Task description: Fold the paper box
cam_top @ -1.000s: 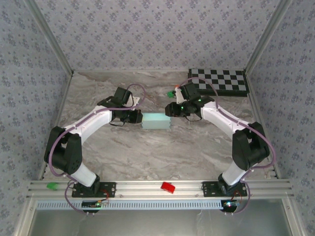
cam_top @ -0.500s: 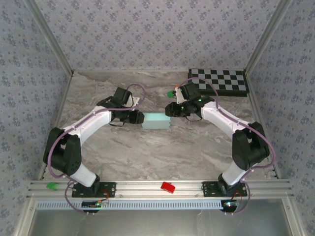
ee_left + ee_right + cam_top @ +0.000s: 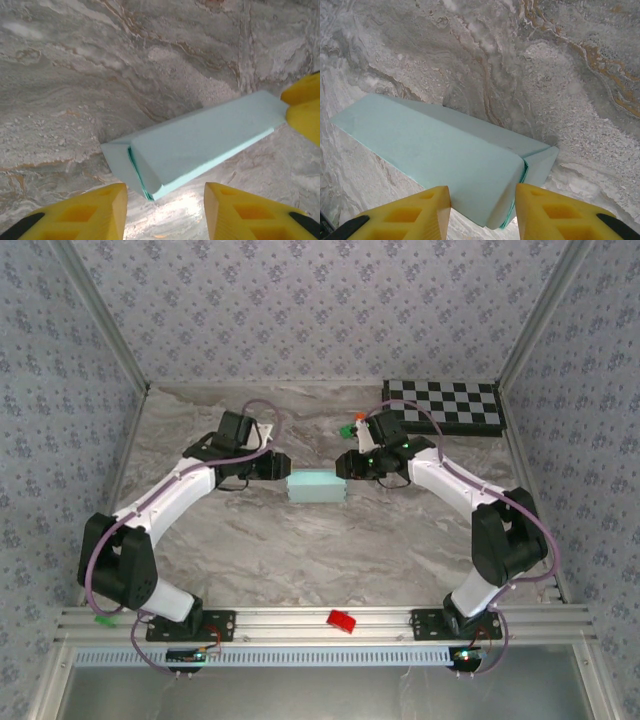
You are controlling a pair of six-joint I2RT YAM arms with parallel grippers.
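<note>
1. Presently, the left gripper (image 3: 165,196) is positioned just off the left end of the paper box (image 3: 317,486). Its fingers are set apart and nothing is held between them. The opening is aimed at that end so that the flap there can be reached.
2. The paper box is found lying flat on the marble table (image 3: 300,550), midway between the two arms. It is already formed into a long rectangular body. At the left end, layered edges and a tilted flap are seen, so this end is judged not fully tucked.
3. The right gripper (image 3: 482,197) is placed astride the right end, one finger at each side, where a flap juts out. Whether the box is clamped or merely bracketed cannot be told. This placement is judged to steady the box against sliding while the opposite end is worked.
4. The checkerboard (image 3: 450,406) is located at the far right corner, well apart from the work.
</note>
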